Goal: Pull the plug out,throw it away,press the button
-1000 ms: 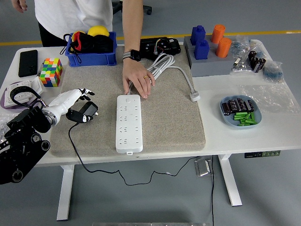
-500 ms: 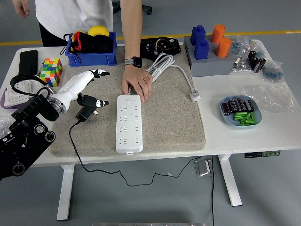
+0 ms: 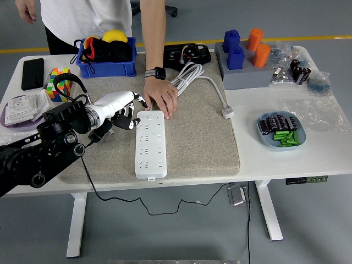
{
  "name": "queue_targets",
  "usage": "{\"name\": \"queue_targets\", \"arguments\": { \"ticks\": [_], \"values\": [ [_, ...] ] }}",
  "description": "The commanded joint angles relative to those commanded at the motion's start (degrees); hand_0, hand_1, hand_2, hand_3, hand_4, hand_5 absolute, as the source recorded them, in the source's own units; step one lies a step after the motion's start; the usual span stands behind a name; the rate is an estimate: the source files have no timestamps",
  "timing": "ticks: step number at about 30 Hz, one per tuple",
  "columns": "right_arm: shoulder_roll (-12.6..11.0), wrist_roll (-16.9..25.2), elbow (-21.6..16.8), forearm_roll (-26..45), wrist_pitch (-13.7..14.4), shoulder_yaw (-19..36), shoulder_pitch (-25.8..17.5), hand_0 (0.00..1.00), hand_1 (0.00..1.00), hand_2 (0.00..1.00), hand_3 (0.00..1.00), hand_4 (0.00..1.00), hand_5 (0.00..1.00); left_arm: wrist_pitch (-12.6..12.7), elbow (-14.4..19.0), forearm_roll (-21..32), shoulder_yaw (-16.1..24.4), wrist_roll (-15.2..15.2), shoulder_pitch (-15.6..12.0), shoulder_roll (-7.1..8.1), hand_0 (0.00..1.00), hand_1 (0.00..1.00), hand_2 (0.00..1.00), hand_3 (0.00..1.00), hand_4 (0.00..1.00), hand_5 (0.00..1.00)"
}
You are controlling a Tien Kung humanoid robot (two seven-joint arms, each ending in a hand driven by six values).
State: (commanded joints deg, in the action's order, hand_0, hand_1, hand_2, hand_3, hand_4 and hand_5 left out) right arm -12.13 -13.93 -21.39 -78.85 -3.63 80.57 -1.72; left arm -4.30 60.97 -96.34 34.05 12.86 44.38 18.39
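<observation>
Black plug point(image 3: 102, 132) dropped on mat beside power strip point(image 3: 150, 143) since a second ago — left hand point(image 3: 122, 102) emptied, fingers loosely spread, reaching for strip's button end; press pending.

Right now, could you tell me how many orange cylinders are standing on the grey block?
2: one orange cylinder at the grey block's back, another just right and nearer. None looks hidden.

— Where is the left arm?
— Its black forearm reaches in from the lower left, and the white five-fingered left hand point(image 3: 122, 104) points rightward, fingers loosely extended, gripping nothing.
</observation>
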Motion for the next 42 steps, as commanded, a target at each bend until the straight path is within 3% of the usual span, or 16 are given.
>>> {"name": "queue_targets", "arguments": {
  "ticks": [5, 12, 20, 27, 42],
  "values": [
    [0.0, 0.0, 0.0, 0.0, 0.0, 0.2, -0.1, 0.785, 0.746, 0.743, 0.745, 0.788, 0.797, -0.8, -2.6, 0.9, -4.8, 2.0, 3.1, -1.05, 0.124, 0.088, 0.169, 0.734, 0.61, 0.002],
    [0.2, 0.0, 0.0, 0.1, 0.0, 0.2, -0.1, 0.785, 0.746, 0.744, 0.745, 0.788, 0.797, -0.9, -6.3, 0.8, -9.9, 2.3, 6.2, -2.92, 0.126, 0.092, 0.162, 0.745, 0.616, 0.002],
    [0.1, 0.0, 0.0, 0.1, 0.0, 0.1, 0.0, 0.785, 0.746, 0.743, 0.745, 0.788, 0.797, -0.7, -8.1, 0.5, -9.4, 1.9, 7.3, -4.2, 0.123, 0.089, 0.155, 0.748, 0.625, 0.009],
    [0.1, 0.0, 0.1, 0.1, 0.0, 0.3, 0.1, 0.785, 0.747, 0.743, 0.745, 0.788, 0.798, -1.4, -9.9, 0.6, -12.2, 2.3, 8.9, -5.21, 0.123, 0.085, 0.153, 0.753, 0.63, 0.027],
    [0.0, 0.0, 0.1, 0.0, 0.0, 0.3, 0.1, 0.785, 0.746, 0.743, 0.745, 0.787, 0.797, -2.6, -11.3, 2.8, -16.5, 3.1, 11.0, -5.72, 0.116, 0.086, 0.15, 0.741, 0.616, 0.042]
  ]
}}
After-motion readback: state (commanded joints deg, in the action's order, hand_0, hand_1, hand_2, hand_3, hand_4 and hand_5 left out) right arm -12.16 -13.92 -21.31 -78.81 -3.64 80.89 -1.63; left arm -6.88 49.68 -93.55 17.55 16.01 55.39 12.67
